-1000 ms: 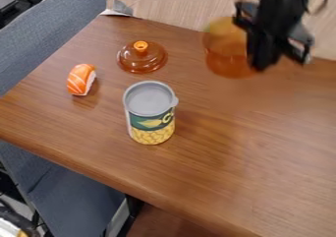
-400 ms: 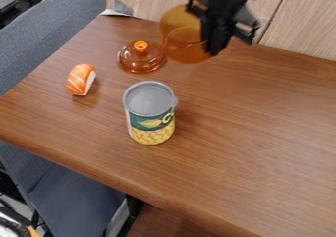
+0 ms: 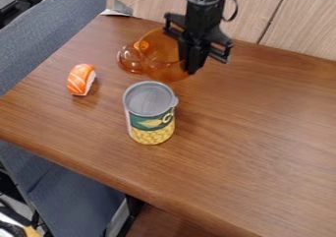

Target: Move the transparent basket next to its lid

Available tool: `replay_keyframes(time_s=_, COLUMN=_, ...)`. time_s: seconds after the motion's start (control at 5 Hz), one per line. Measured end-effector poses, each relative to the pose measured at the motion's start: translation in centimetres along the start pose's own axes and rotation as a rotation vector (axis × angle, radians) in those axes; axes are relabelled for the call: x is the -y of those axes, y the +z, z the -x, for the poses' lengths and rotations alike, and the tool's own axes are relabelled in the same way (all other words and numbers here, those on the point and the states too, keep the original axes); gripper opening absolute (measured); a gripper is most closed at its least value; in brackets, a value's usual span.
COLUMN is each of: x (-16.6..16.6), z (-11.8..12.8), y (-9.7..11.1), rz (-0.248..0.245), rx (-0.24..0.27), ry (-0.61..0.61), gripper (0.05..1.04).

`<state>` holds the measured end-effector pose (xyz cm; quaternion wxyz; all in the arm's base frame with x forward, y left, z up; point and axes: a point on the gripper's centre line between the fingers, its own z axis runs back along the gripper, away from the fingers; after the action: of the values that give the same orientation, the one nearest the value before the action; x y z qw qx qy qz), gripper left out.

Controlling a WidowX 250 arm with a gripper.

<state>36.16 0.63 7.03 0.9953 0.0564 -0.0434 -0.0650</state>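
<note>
The tabletop (image 3: 256, 147) supports the lid (image 3: 130, 62) near its far edge. The end effector (image 3: 190, 68) clamps the basket (image 3: 162, 61), presumably for placement alongside.

open: table (image 3: 256, 133) right of can (image 3: 150, 113) | obstacles: can, sushi (image 3: 81, 79), lid (image 3: 130, 62), basket (image 3: 166, 66) | lid-basket gap: hard to judge

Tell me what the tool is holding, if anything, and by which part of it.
The basket: the tool has it by the side wall, on the picture's right.
</note>
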Motion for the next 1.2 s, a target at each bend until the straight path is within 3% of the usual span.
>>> replay_keyframes(time_s=0.6, x=0.0, z=1.1, y=-2.1, rz=-0.003, rx=-0.029, ry=0.011, gripper=0.118)
replay_keyframes(time_s=0.8, x=0.0, z=1.4, y=-2.6, rz=-0.009, rx=-0.049, ry=0.006, gripper=0.306)
replay_keyframes(time_s=1.2, x=0.1, z=1.4, y=-2.5, rz=-0.006, rx=-0.052, ry=0.006, gripper=0.905)
